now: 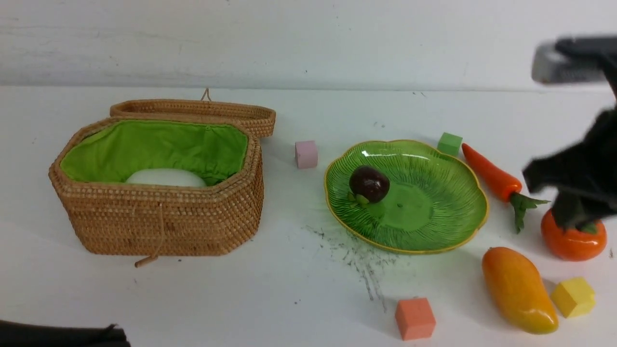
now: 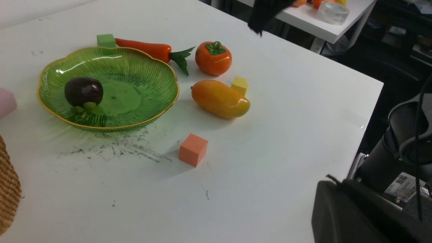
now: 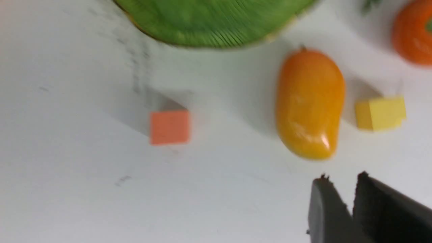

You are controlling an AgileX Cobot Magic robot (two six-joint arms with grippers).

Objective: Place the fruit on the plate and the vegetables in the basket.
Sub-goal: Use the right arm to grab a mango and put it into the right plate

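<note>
Basket (image 1: 159,226) sits on the L half of the table, about midway btwn near & far edges. Its lid (image 1: 202,111) is swung open, lying behind it toward the far edge. The green lining (image 1: 154,144) shows, w/ the white radish (image 1: 166,177) down inside; only the radish's top is visible over the front wall.

Plate (image 1: 434,226) is R of centre, well apart from the basket. The mangosteen (image 1: 369,183) is on it, on the side toward the basket, green cap tipped down toward the near edge. A pink cube (image 1: 306,154) stands btwn basket & plate. A green cube (image 1: 449,143) is just beside the plate's far rim. Dark scuff marks (image 1: 356,255) run from the plate's near rim toward the near edge.

The carrot (image 1: 491,173) lies on the table just beside the plate's R rim, angled, w/ its leafy end toward the R edge. The persimmon (image 1: 573,241) is close to the R edge, next to the carrot's leaves. The mango (image 1: 518,289) lies toward the near-R corner, off the plate, w/ a yellow cube (image 1: 572,296) just beside it on the R-edge side. An orange cube (image 1: 414,318) is by the near edge, L of the mango.

R claw (image 3: 344,182): fingers nearly together w/ a thin slit, nothing btwn them. In front view it's blurred, hanging over the persimmon & hiding its top. In the L wrist view the leaf top shows uncovered & the claw is up off it.

L claw (image 2: 351,212): only a dark block near the table's near-L corner, clenched shut, holding nothing.
</note>
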